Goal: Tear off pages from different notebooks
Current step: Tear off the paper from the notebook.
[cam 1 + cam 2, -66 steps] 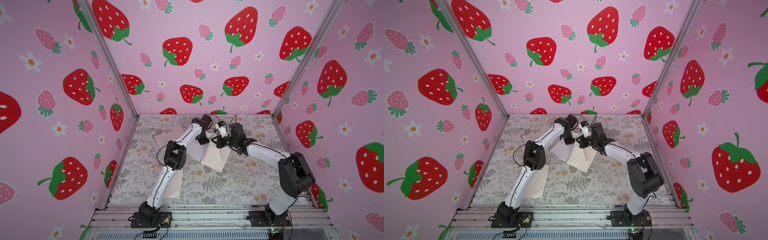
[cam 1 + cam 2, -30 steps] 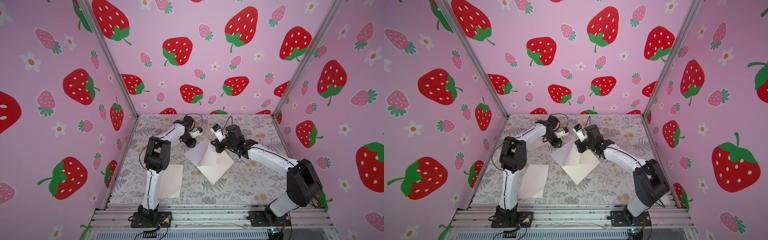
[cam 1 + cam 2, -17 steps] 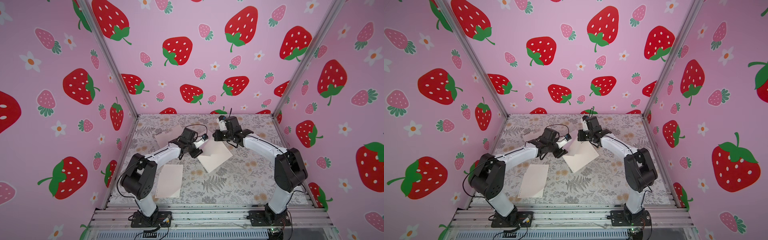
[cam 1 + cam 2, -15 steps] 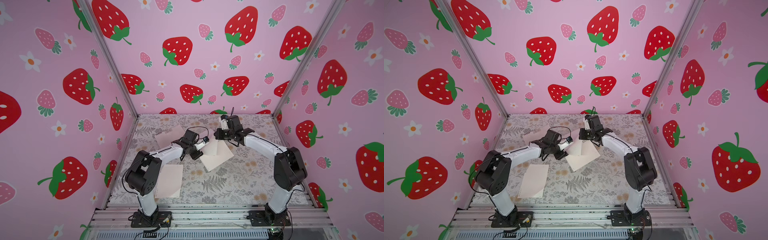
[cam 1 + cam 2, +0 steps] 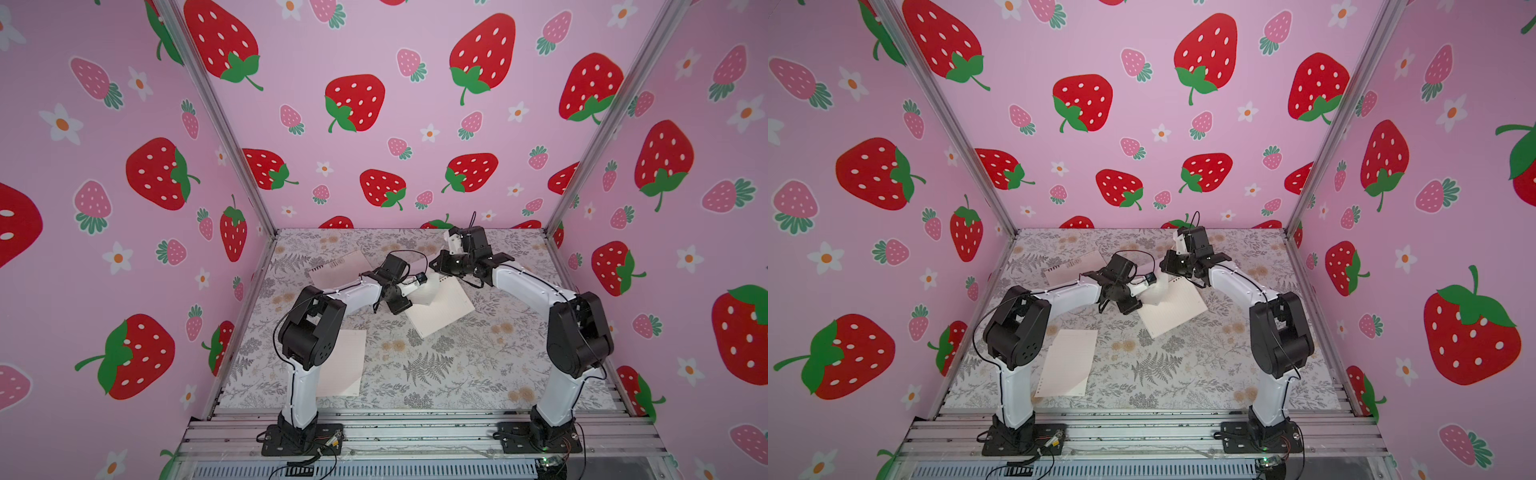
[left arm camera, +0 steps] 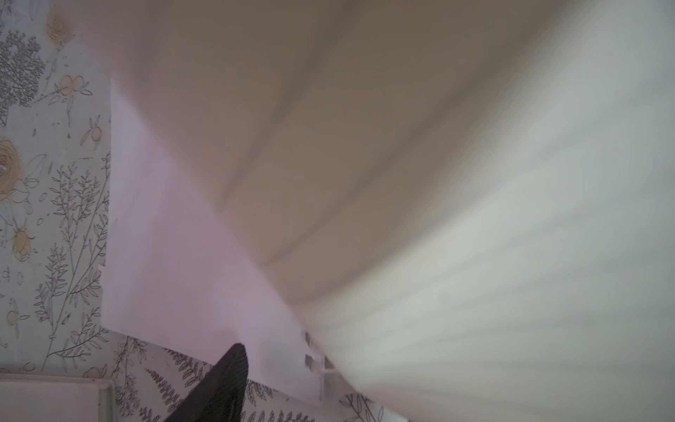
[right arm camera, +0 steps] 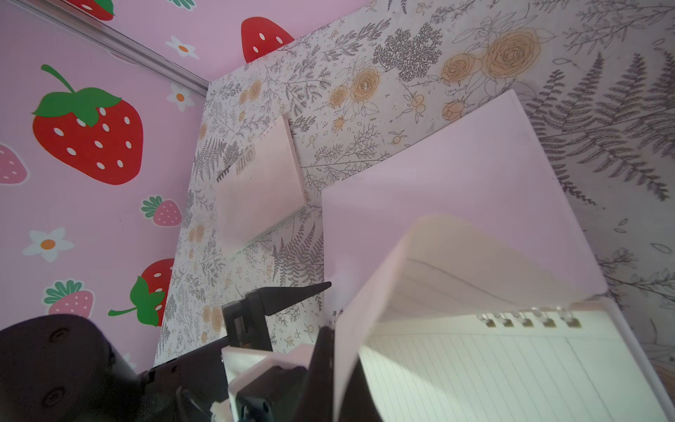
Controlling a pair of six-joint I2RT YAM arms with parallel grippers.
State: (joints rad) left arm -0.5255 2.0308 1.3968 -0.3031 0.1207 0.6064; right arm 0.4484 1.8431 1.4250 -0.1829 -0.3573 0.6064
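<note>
Notebooks lie well apart on the flowered tabletop. We find the closed notebook toward the far left corner, flat and untouched. The open notebook sits mid-table between the two arms, turned at an angle. Its cover is folded out flat on the tabletop, and its light coil borders a lined sheet. One lifted page curls up from the coil — in the left wrist view it is a close blur that fills most of the picture.

The right tool is closed on the edge of the lifted page. In the right wrist view both dark fingers show, one on each side of the sheet's edge. The left tool hovers just beside the same page, over the cover. We see only a single finger, standing well off to one side, so the jaws are apart, with nothing seen clamped between them.

A loose page lies flat near the front left, partly under the left arm — well apart from both notebooks.
</note>
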